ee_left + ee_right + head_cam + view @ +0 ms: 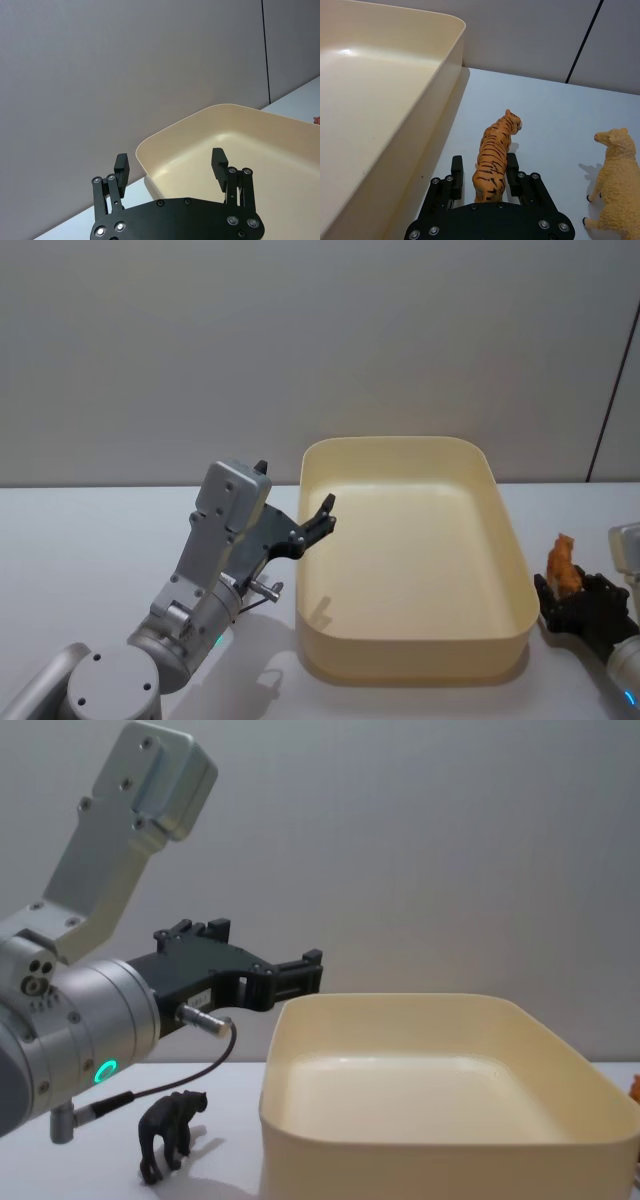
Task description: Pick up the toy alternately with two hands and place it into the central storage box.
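Observation:
A striped orange tiger toy [495, 155] stands on the white table to the right of the central storage box [410, 655], a large cream-yellow tub with nothing in it. My right gripper [484, 171] is low at the table, open, with one finger on each side of the tiger's hindquarters; one pad [512, 169] is against its flank and a small gap shows on the other side. In the head view the tiger [562, 565] shows between the fingers of the right gripper [570, 592]. My left gripper [170, 161] hangs open and holding nothing above the box's left rim [150, 145].
A cream sheep figurine [612, 175] stands on the table just to the right of the tiger. A black bear figurine [170, 1130] stands on the table left of the box, below my left arm [90, 1020]. A grey wall runs behind the table.

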You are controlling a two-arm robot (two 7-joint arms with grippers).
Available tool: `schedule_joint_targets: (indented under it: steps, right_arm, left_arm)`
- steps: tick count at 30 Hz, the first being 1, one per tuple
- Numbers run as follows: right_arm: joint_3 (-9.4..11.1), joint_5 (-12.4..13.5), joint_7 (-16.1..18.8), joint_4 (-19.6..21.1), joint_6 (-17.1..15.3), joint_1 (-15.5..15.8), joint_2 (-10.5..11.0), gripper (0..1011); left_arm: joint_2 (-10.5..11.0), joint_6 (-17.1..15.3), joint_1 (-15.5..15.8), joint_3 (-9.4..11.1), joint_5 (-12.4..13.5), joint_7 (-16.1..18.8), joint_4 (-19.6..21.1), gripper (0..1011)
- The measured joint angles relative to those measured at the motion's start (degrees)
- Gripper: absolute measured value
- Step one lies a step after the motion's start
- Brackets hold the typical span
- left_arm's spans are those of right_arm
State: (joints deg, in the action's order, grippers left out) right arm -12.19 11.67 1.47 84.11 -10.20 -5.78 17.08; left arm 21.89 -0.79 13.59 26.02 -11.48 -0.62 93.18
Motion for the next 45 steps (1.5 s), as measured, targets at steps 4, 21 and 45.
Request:
schedule_joint_targets:
  steps: [4, 21, 45]
  right_arm:
    - [-0.13, -0.32, 0.04, -0.47, 0.00, -0.31, -0.21, 418]
    - [0.57, -1.37, -0.64, 1.51, 2.62, 1.11, 0.79, 291]
    - [1.95, -0.18, 8.10, 8.34, 5.55, -3.74, 1.00, 291]
  left_arm:
    - [0.00, 0.00, 0.00, 0.00, 0.00, 0.00, 0.00, 1001]
    - [0.00, 0.00, 0.00, 0.00, 0.00, 0.00, 0.00, 1001]
    - [0.00, 0.00, 0.00, 0.00, 0.00, 0.00, 0.00, 1001]
